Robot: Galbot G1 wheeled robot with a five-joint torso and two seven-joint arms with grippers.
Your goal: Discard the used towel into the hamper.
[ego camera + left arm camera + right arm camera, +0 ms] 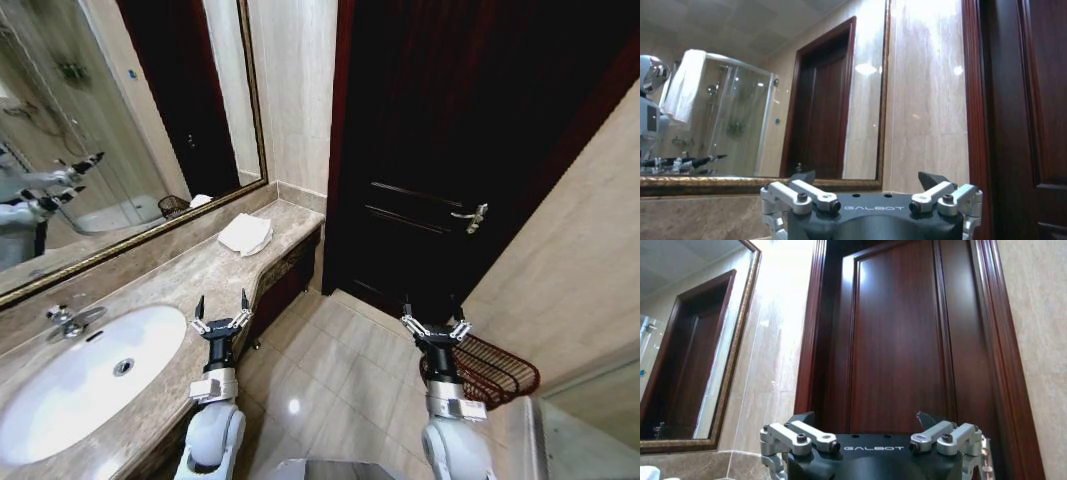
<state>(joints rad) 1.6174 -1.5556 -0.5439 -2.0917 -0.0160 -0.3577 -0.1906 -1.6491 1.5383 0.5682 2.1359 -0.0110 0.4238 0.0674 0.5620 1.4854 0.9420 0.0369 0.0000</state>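
Folded white towel (246, 234) on marble counter (200, 275)

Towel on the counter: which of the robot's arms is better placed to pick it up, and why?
Probably the left. The left gripper is open above the counter holding the towel; the right gripper hangs over the floor by the hamper.

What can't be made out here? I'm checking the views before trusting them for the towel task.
- Hamper, head view: its near side is hidden behind the right gripper and arm.
- Towel, head view: too small to tell if used or how it is folded.
- Sink, head view: cut off by the picture's edge.
- Left gripper: open, over the counter's edge.
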